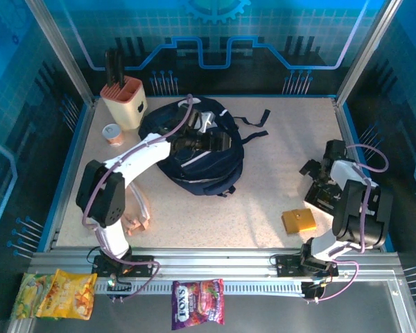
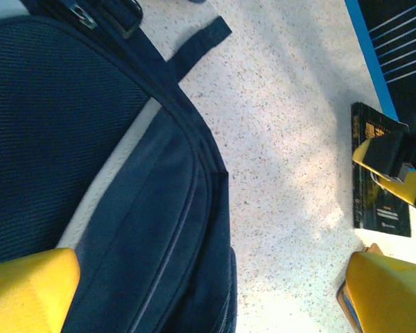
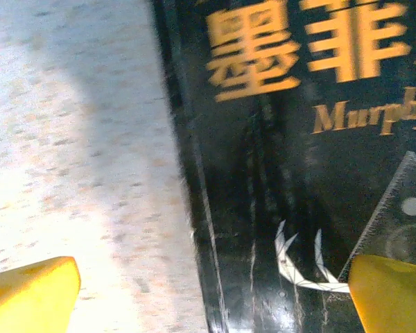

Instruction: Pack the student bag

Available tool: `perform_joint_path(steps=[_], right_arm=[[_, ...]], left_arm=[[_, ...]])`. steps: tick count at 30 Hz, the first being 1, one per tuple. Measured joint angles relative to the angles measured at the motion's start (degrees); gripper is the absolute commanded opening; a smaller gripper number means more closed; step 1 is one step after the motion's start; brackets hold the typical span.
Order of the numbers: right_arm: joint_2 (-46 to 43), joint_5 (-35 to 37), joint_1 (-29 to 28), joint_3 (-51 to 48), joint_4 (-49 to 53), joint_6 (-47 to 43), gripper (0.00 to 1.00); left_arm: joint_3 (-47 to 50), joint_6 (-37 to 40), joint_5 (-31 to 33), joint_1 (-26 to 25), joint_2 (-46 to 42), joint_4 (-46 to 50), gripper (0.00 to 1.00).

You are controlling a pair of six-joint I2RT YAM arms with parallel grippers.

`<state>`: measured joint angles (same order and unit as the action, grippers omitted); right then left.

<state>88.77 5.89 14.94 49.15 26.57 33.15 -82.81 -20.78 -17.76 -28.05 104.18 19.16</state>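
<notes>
From above, the bag (image 1: 201,163) lies slumped on the tabletop (image 1: 263,201) with your left hand (image 1: 194,142) over its top, hiding whether it is unzipped; judge it soft, floppy and light, better taken by a strap (image 1: 253,137) than a flat panel. The left wrist view has that hand's fingers (image 2: 28,291) spread wide above the navy fabric. The right wrist view has the right hand (image 3: 208,291), fingers apart too, over a black book (image 3: 298,139) whose title is cut off.

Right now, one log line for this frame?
left fingers open above student bag | right fingers open over edge of black book | book on table, outside bag
</notes>
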Motion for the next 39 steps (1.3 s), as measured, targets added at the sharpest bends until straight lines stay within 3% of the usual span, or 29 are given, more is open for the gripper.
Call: perform_joint_path(steps=[15,21,29,39], right_arm=[[3.7,-15.2,-19.8,3.5,-7.6,8.4,0.97],[1.3,-14.4,-18.6,3.7,-6.7,8.9,0.97],[2.3,-10.4,-13.0,6.9,-5.5,8.7,0.91],[0.8,-8.9,-12.6,3.8,-2.9,10.6,0.89]], left_arm=[[-11.4,-4.8,-4.5,-8.4,14.0,3.1,0.99],[-14.2,-5.4,-5.7,-9.0,16.7,3.6,0.96],[-22.0,-4.7,-6.1,-11.4,21.8,5.6,0.84],[-33.8,-4.2,-4.5,-14.0,31.5,9.1,0.69]])
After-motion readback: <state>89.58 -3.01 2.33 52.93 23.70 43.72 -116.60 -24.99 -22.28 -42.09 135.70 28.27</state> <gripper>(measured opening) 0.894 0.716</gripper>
